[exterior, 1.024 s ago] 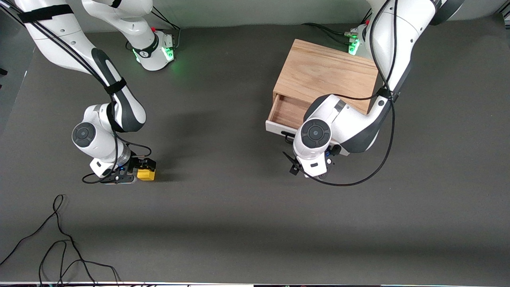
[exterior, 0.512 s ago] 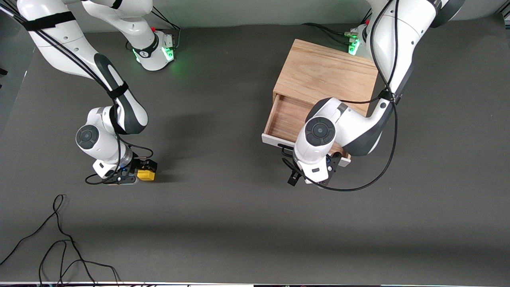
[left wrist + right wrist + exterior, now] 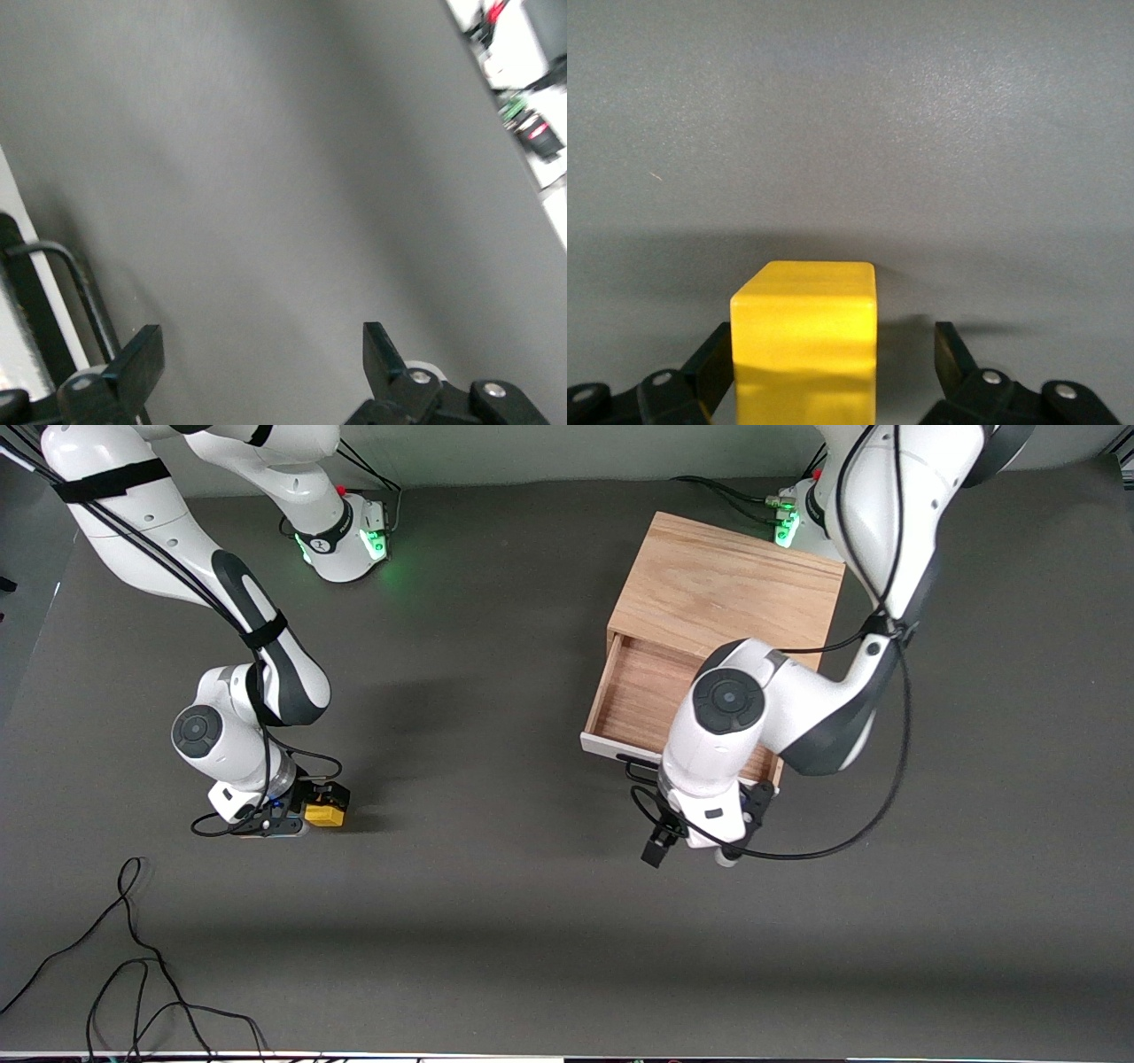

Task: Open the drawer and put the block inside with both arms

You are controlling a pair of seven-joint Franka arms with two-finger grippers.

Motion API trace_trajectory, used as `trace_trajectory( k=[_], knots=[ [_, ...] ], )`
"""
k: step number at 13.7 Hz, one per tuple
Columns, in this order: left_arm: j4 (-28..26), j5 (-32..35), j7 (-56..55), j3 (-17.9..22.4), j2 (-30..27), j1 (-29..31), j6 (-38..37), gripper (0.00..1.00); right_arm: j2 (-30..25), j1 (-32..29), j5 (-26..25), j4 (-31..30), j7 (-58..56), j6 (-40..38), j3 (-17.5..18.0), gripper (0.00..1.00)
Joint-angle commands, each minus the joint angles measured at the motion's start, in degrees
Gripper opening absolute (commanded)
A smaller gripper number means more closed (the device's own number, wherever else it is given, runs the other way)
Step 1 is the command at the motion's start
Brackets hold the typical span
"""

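Observation:
The small yellow block (image 3: 324,815) rests on the grey table toward the right arm's end. My right gripper (image 3: 324,806) is low around it and open. In the right wrist view the block (image 3: 804,341) touches one finger (image 3: 713,363), while a gap separates it from the other finger (image 3: 950,354). The drawer (image 3: 633,691) stands pulled out of the light oak cabinet (image 3: 726,584), its wood interior bare and its white front panel (image 3: 607,746) facing the front camera. My left gripper (image 3: 691,852) hovers just in front of the drawer, open and empty (image 3: 261,341), with the black handle (image 3: 84,292) beside it.
Loose black cables (image 3: 133,948) lie on the table near the front edge at the right arm's end. The left arm's forearm hangs over part of the open drawer. Both arm bases (image 3: 341,536) show green lights at the table's back edge.
The drawer slid farther out of the cabinet. My left gripper then came off the handle and backed away toward the front camera. My right gripper stayed around the block, its fingers slightly closer together.

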Motion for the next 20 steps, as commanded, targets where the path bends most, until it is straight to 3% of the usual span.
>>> trace_trajectory(
  k=[1, 2, 5, 7, 9, 12, 17, 20],
  knots=[
    [7.8, 0.2, 6.1, -0.2, -0.3, 1.7, -10.2, 1.00, 0.0, -0.4, 0.0, 0.0, 0.7, 1.0, 0.2, 0.87],
    [8.5, -0.6, 8.3, -0.4, -1.3, 3.2, -13.1, 1.00, 0.0, -0.4, 0.0, 0.0, 0.2, 1.0, 0.2, 0.79],
    [7.9, -8.3, 26.0, -0.3, -7.2, 10.0, -25.1, 1.00, -0.4, -0.3, 0.0, 0.0, 0.1, 0.4, 0.2, 0.41],
    [5.6, -13.1, 37.1, -0.3, -11.2, 15.7, -31.0, 1.00, -1.0, 0.0, 0.0, 0.0, 1.0, 0.1, 0.2, 0.25],
    [-0.6, -13.5, 47.1, -0.3, -16.8, 19.5, -32.2, 1.00, -3.4, 0.4, 0.0, 0.8, 1.1, -3.8, 0.3, 0.22],
    [-5.9, -14.3, 58.7, -0.3, -21.9, 24.8, -33.3, 1.00, -9.2, 1.7, 0.0, 5.9, 1.4, -18.9, 0.8, 0.22],
    [-13.4, -17.7, 77.7, 0.2, -30.4, 31.6, -35.8, 1.00, -10.3, 10.3, 0.1, 24.0, 14.9, -44.6, 0.9, 0.22],
    [-18.0, -17.5, 90.7, 0.3, -34.3, 33.8, -34.8, 1.00, -9.5, 15.9, 3.7, 36.7, 22.8, -56.2, 0.9, 0.22]
  ],
)
